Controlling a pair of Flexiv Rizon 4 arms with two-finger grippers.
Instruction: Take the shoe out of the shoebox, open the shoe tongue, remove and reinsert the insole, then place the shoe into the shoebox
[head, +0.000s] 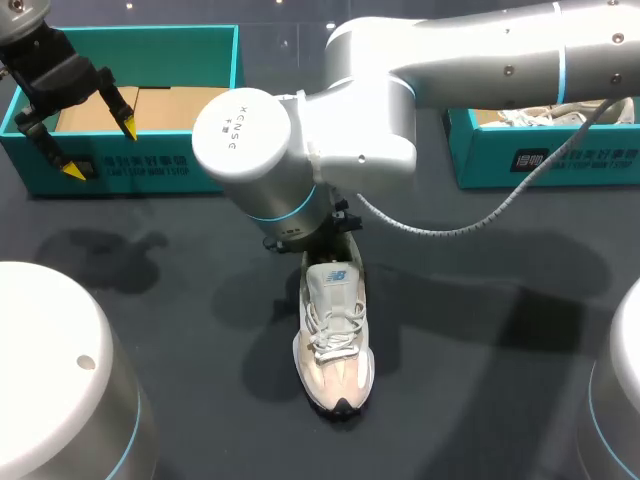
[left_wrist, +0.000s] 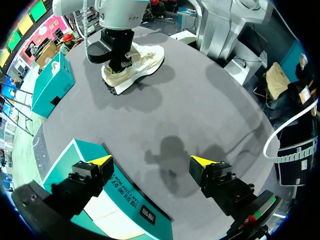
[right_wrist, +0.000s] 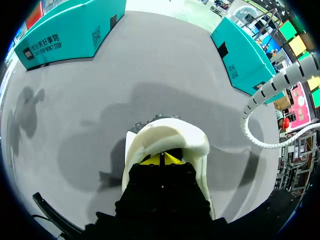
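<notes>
A beige and white shoe (head: 335, 335) lies on the dark table, toe toward the near edge; its heel collar (right_wrist: 167, 132) fills the right wrist view. My right arm (head: 270, 150) reaches in over the heel and hides its own gripper from the head view. The right gripper (right_wrist: 161, 159) is shut, its yellow tips together inside the heel opening; nothing shows between them. My left gripper (head: 100, 148) hangs open over the front wall of the teal shoebox (head: 130, 170) at the back left, nothing between its fingers (left_wrist: 102, 161). The shoe (left_wrist: 135, 62) lies to the right of it and nearer me.
A second teal shoebox (head: 540, 155) with a white shoe (head: 545, 115) inside stands at the back right. Both boxes (right_wrist: 70, 25) (right_wrist: 242, 50) lie beyond the shoe in the right wrist view. A grey cable (head: 470, 220) loops from the right arm over the table.
</notes>
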